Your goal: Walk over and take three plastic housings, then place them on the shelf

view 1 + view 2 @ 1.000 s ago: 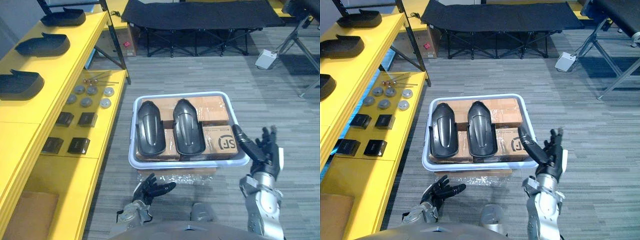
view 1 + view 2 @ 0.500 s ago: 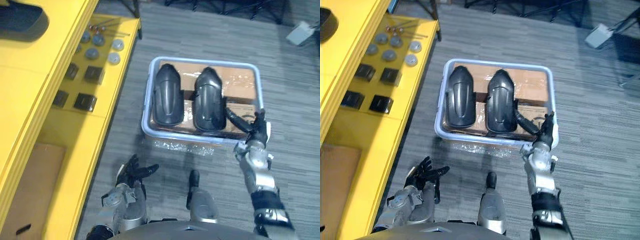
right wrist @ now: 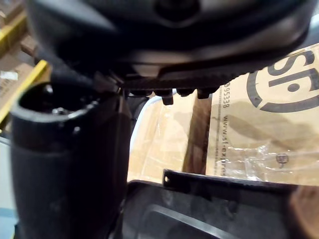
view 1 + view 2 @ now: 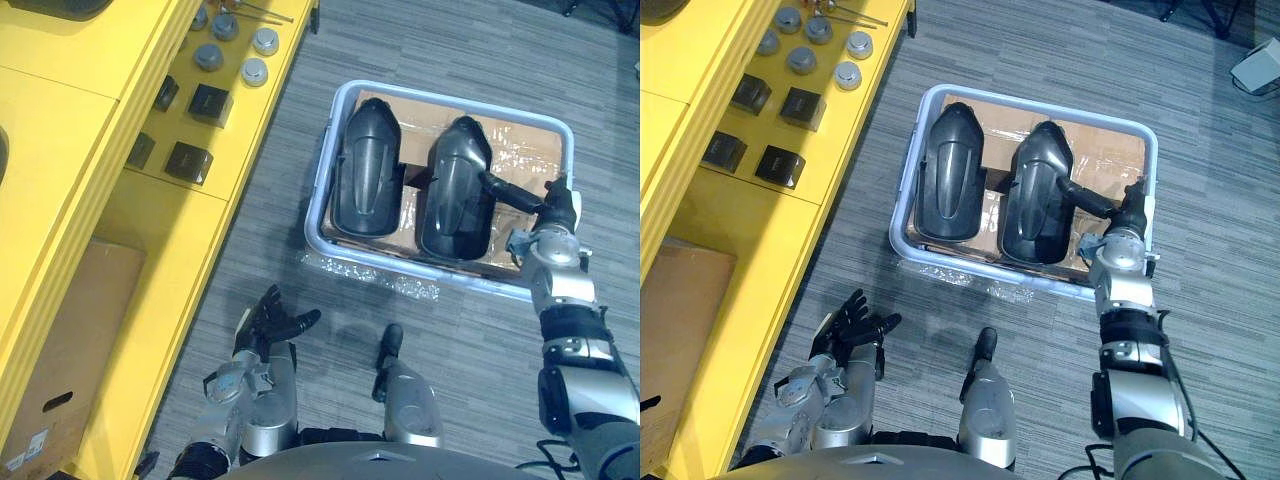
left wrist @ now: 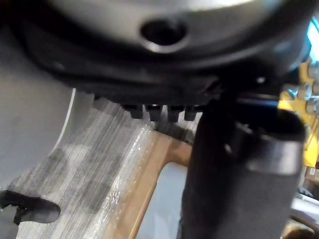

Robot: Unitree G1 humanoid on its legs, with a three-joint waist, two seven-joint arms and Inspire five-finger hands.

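We see grey carpet floor, yellow shelf at our 9-10 o'clock. bin at 1 o'clock w/ two black housings on cardboard boxes. R hand over bin's right rim, right-side housing at its 9 o'clock; fingers straight, thumb out toward it, gripping nothing. L hand low, fingers spread, empty.

Grey carpet with fine stripes covers the floor. Along the left side runs a long yellow shelf in stepped tiers. Its lower tier carries small black boxes and a cluster of round grey discs. A brown cardboard box sits lower down at the near end. A small white box lies on the floor far right.
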